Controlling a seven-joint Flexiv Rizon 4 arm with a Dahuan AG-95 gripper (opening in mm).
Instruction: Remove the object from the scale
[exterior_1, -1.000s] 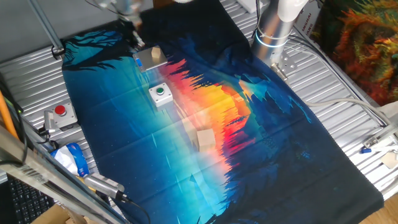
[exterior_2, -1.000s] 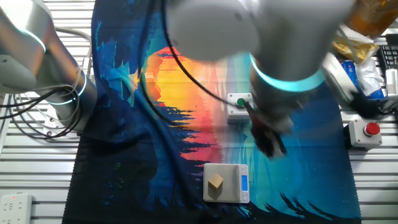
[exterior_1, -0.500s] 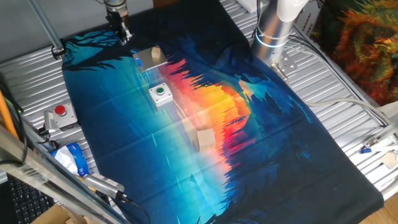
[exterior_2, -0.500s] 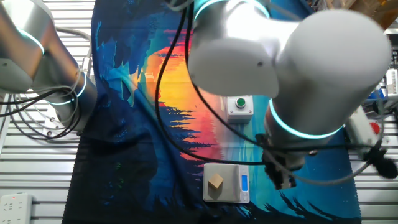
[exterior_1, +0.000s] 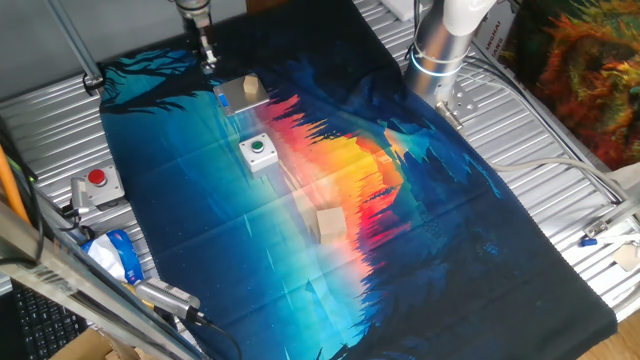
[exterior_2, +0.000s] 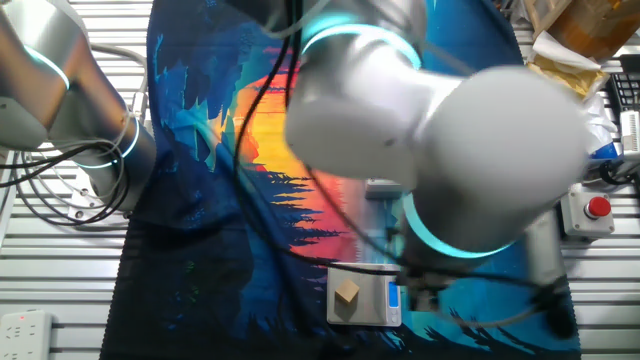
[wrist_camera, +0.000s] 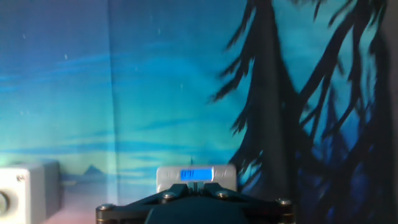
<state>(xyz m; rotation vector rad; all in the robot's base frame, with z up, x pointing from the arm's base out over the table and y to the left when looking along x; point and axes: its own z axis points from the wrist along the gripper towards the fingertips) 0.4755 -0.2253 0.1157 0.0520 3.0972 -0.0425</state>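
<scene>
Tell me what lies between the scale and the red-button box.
In one fixed view, only bare cloth lies between the scale and the red-button box; the green-button box sits off to the side of that line.

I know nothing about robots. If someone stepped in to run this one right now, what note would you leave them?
Pincer: above the cloth just beyond the scale, holding nothing; shut.
Scale: on the cloth, blue display lit.
Small tan block: on the scale, untouched.
Green-button box beside the scale; larger wooden cube further along the cloth. Neither is part of the job.
Done: nothing yet.
Left: grasp the block, lift it off, set it on the cloth.
</scene>
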